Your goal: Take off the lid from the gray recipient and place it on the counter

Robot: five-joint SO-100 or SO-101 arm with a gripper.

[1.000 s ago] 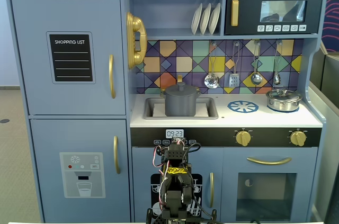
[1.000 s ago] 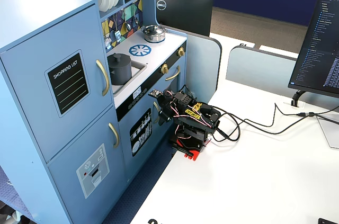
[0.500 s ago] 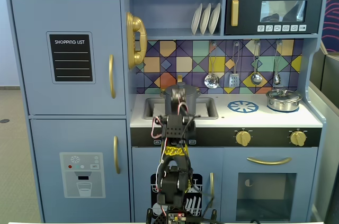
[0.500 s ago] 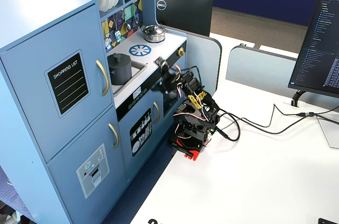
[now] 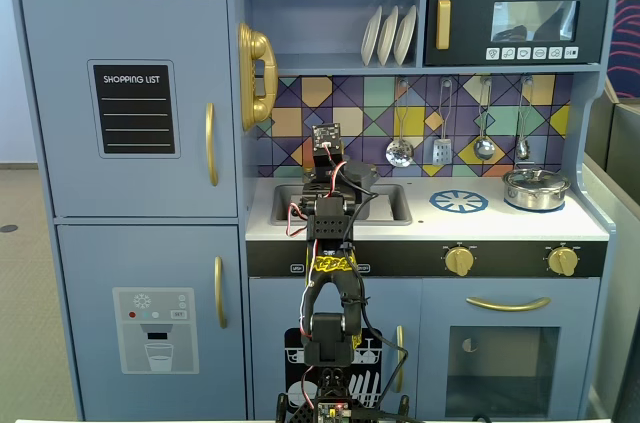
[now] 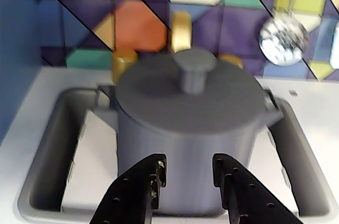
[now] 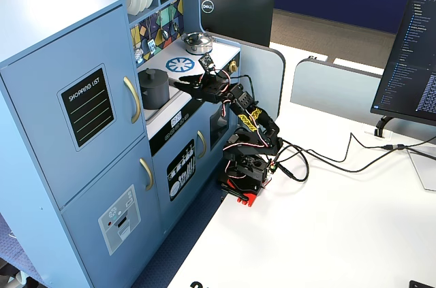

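Note:
The gray recipient (image 6: pixel 185 150) stands in the sink recess (image 6: pixel 47 144) of the white counter (image 6: pixel 312 113), with the lid (image 6: pixel 190 97) sitting flat on it, knob up. My gripper (image 6: pixel 188 173) is open and empty, its black fingers (image 6: pixel 137 187) just in front of the pot's wall, below the lid. In a fixed view the pot (image 7: pixel 154 90), with its lid (image 7: pixel 153 73), sits left of the gripper (image 7: pixel 185 84). In the fixed view from the front, the arm (image 5: pixel 330 203) hides the pot.
A shiny silver pot (image 5: pixel 536 188) stands at the counter's right end, beside the printed blue burner ring (image 5: pixel 459 201). Utensils hang on the tiled back wall (image 5: pixel 440 138). A gold tap (image 6: pixel 180 30) rises behind the gray pot. The sink walls leave wide gaps left and right of the pot.

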